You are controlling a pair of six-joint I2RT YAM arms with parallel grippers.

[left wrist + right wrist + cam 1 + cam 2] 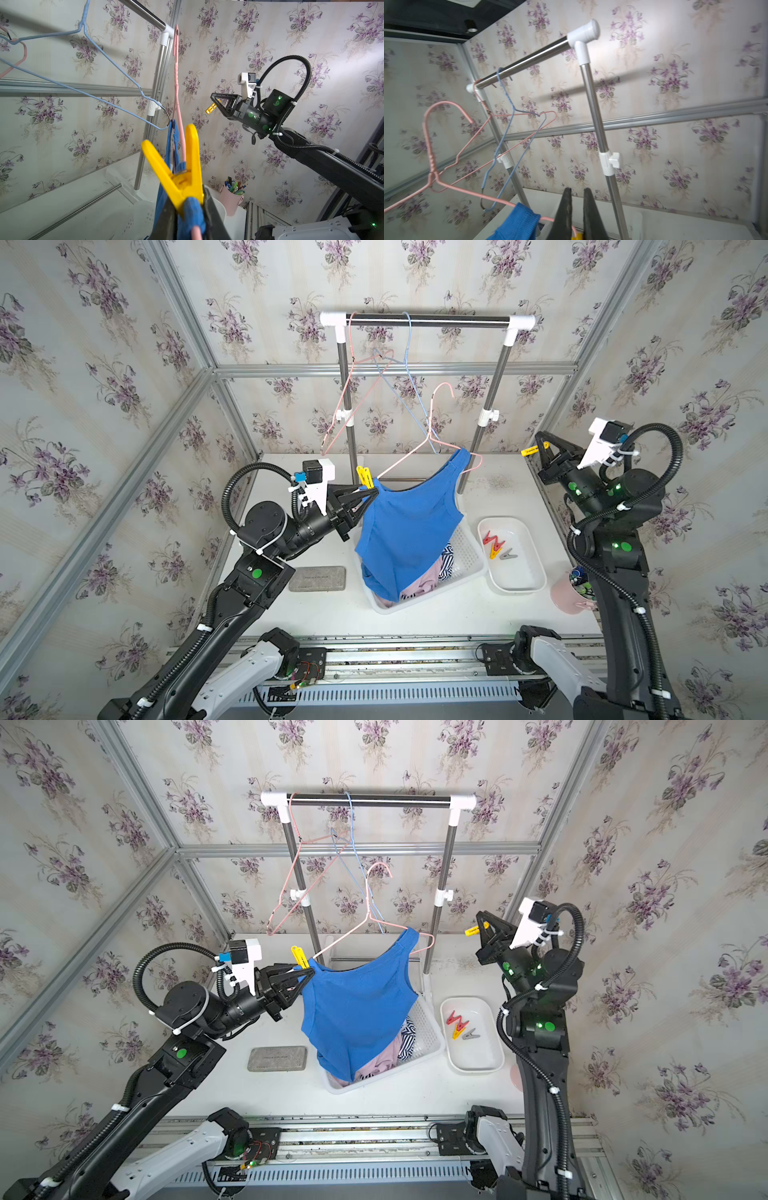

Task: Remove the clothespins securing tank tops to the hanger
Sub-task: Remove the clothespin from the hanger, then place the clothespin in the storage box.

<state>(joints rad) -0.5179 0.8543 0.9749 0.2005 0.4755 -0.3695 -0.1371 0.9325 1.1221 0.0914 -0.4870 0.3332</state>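
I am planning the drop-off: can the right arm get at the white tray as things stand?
Probably yes. The white tray lies uncovered on that arm's side, with nothing between it and the right gripper, which is shut on a yellow clothespin. The blue tank top hangs apart from it.

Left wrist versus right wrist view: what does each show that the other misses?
Left wrist only: the clipped pin on the blue top's strap, between the left gripper's fingers, and the pen cup. Right wrist only: the rack bar end to end, with two hanger hooks on it. Both: the right gripper shut on a loose pin, a yellow sliver in the right wrist view; the pink hanger; the blue hanger.
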